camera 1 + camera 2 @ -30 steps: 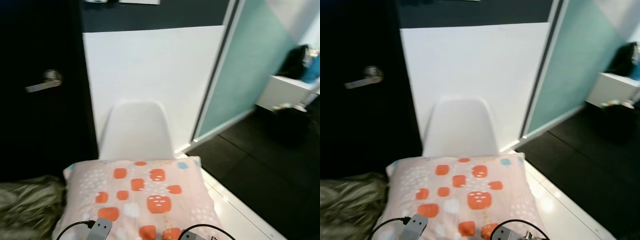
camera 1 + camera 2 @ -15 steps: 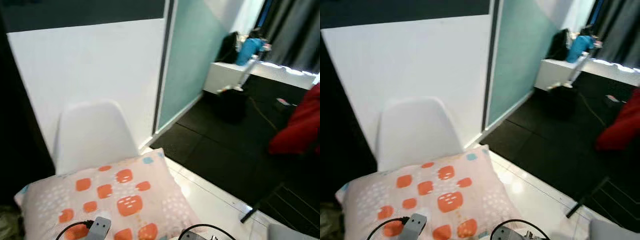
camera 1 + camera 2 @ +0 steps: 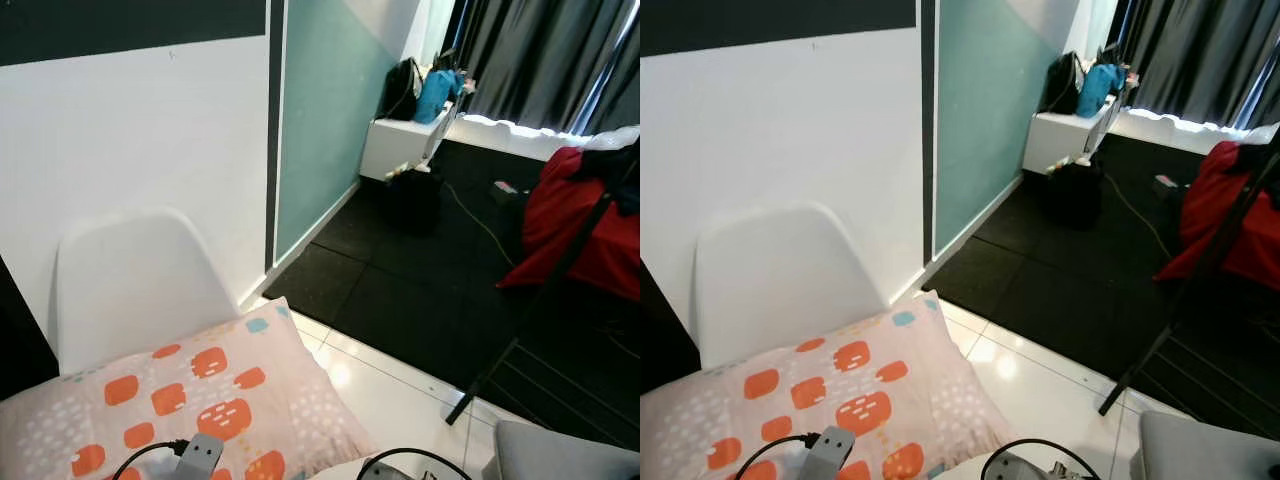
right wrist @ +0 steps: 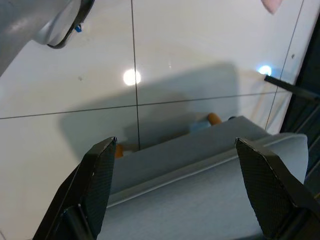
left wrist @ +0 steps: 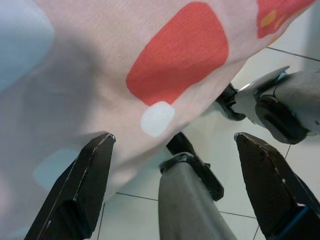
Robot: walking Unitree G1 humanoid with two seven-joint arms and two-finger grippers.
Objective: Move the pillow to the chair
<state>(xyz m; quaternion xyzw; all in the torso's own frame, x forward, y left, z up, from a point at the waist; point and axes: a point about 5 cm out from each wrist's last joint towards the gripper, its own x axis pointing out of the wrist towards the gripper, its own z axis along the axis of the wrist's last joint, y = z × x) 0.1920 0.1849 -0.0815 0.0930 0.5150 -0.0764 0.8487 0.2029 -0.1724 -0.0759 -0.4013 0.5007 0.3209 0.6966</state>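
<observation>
Pale pink fabric with orange blotches and white dots takes up the lower left of the head views: that's the soft pillow [image 3: 190, 400], resting on the chair in front of the robot, and its near edge is cut off by the frame. Just behind it the white moulded plastic chair [image 3: 135, 280] is seen, but only the backrest; the seat is hidden by the pillow. The chair stands against a white wall panel [image 3: 130, 130], next to a teal wall panel [image 3: 325, 90].

The left gripper [image 5: 177, 185] is seen from its wrist camera with both black fingers [image 5: 85, 190] spread wide and the pillow's cloth bulging right against one of them. Nothing is pinched between them; the cloth just lies against them. The right gripper [image 4: 177, 190] is seen spread wide as well, with nothing held, pointed down at the glossy white tiled floor [image 4: 190, 50] and a grey padded shape [image 4: 210, 200] that's hard to identify.

Further back a red cloth [image 3: 570, 220] is draped at the right, partly cut off, and a blue bag [image 3: 437, 92] is parked on a white low unit [image 3: 405, 145].
</observation>
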